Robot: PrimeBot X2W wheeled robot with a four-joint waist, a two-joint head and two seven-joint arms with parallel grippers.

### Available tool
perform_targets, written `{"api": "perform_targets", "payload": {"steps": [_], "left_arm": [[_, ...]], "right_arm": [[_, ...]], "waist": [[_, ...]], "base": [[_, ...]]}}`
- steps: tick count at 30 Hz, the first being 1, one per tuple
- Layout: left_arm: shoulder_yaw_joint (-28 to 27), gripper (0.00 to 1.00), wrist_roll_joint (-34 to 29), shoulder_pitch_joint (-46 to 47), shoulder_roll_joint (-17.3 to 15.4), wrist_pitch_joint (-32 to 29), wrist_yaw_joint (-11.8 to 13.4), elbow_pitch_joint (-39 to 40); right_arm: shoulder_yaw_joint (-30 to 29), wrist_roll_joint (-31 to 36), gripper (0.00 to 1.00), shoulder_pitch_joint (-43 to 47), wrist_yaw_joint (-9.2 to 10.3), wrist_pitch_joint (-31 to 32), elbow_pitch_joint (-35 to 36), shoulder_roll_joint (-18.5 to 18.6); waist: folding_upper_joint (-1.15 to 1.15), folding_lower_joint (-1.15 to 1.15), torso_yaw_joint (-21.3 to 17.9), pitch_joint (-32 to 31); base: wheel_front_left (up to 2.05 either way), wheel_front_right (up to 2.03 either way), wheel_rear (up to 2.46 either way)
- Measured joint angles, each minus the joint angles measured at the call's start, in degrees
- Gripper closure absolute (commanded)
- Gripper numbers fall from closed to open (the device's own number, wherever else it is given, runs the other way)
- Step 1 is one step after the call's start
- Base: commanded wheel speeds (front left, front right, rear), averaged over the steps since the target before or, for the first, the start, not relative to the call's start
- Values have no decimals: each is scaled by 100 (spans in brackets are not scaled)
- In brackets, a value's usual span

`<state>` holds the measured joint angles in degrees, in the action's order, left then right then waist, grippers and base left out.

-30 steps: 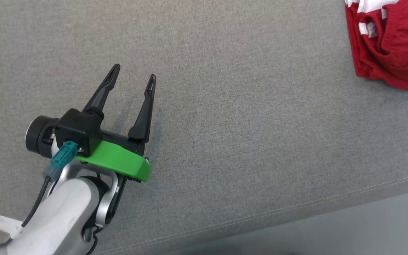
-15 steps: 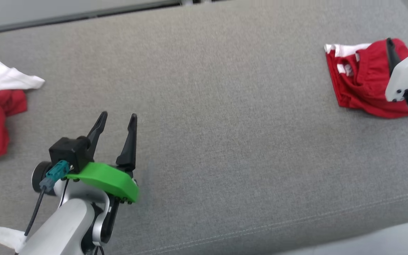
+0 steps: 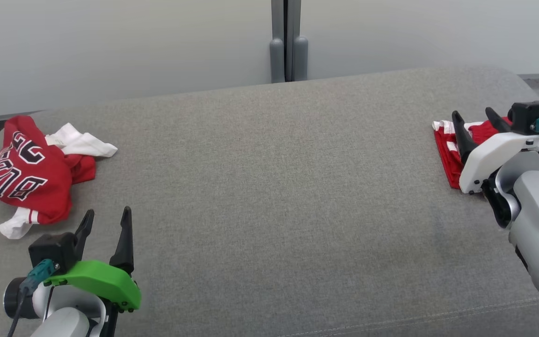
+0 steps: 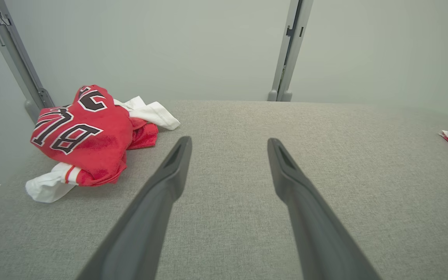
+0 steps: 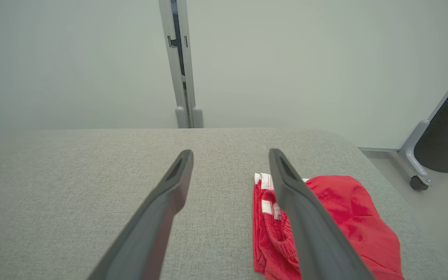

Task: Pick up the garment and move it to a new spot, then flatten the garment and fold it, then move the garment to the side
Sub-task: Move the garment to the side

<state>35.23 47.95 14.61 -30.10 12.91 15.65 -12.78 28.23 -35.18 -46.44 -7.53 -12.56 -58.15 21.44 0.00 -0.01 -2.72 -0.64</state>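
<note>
A crumpled red and white jersey (image 3: 33, 171) with dark lettering lies at the far left of the grey cushioned surface (image 3: 269, 187); the left wrist view has that garment (image 4: 86, 136) left of the fingers. My left gripper (image 3: 105, 220) is open and empty, just in front and to the right of it. At the right edge lies a folded red garment (image 3: 447, 150) with white trim, also in the right wrist view (image 5: 340, 217). My right gripper (image 3: 475, 114) hangs open over it, holding nothing.
A pale wall with a grey vertical post (image 3: 287, 42) runs behind the surface. A dark bin (image 5: 447, 132) beside the wall's wheeled foot stands on the floor past the right end. The surface's front seam (image 3: 391, 318) runs along the bottom.
The head camera has tilted up, bringing in the wall, the left jersey and the right arm. Both grippers have stayed open and empty.
</note>
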Motion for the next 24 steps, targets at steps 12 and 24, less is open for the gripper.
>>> {"api": "perform_targets", "payload": {"steps": [12, 24], "left_arm": [[-347, 0, -41, -582, 35, 179, 101, 29], [-506, 0, -275, -1087, 64, 202, 259, 339]], "right_arm": [[-513, 147, 0, 882, 1, -218, 794, -289], [-1583, 1217, 0, 2494, 1, -110, 2239, -1158]], "waist": [[0, 0, 263, -426], [0, 0, 469, -556]], "base": [[0, 0, 0], [0, 0, 0]]}}
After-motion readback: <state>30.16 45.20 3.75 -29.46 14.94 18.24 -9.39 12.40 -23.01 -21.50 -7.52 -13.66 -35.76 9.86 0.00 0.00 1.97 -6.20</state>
